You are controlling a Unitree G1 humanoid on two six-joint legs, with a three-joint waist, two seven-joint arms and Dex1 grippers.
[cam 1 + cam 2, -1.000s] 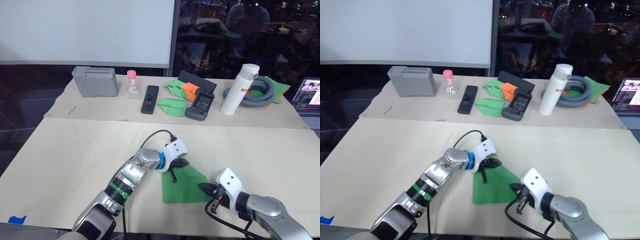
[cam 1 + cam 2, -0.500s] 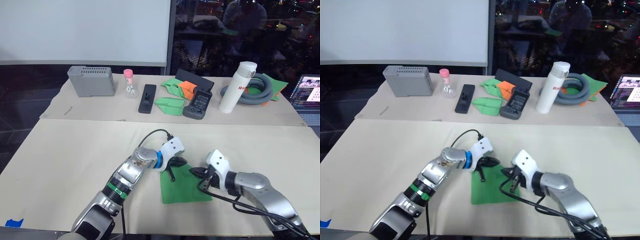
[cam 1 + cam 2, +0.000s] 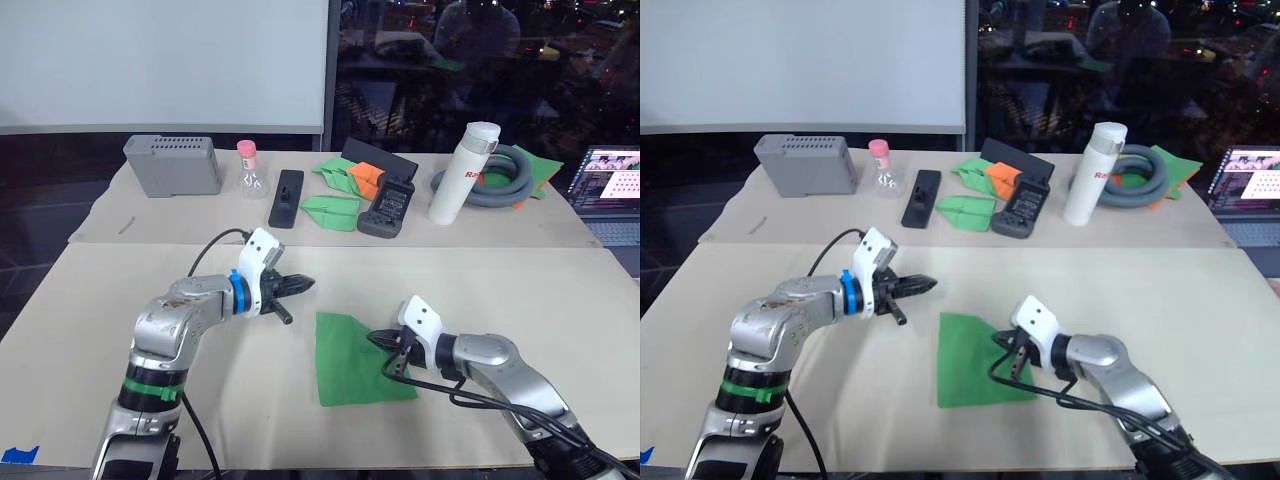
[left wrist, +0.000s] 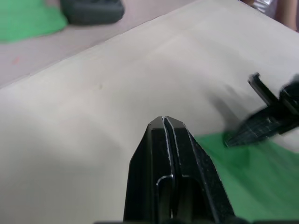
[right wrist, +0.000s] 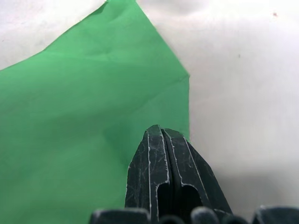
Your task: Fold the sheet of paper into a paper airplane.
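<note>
Paper under right tool tip.

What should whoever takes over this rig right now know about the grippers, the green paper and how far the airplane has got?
Left gripper: shut, holding nothing, off the paper and above the bare table to its left.
Right gripper: shut, tip at the right edge of the sheet of paper; whether it presses or pinches the paper cannot be told.
The sheet of paper lies flat near the front of the table, a wedge with a slanted right edge and faint creases.
Done: first folds only.
Left: no pointed nose, no upright ridge or wings yet.
The finished darts at the back are not part of this job.
</note>
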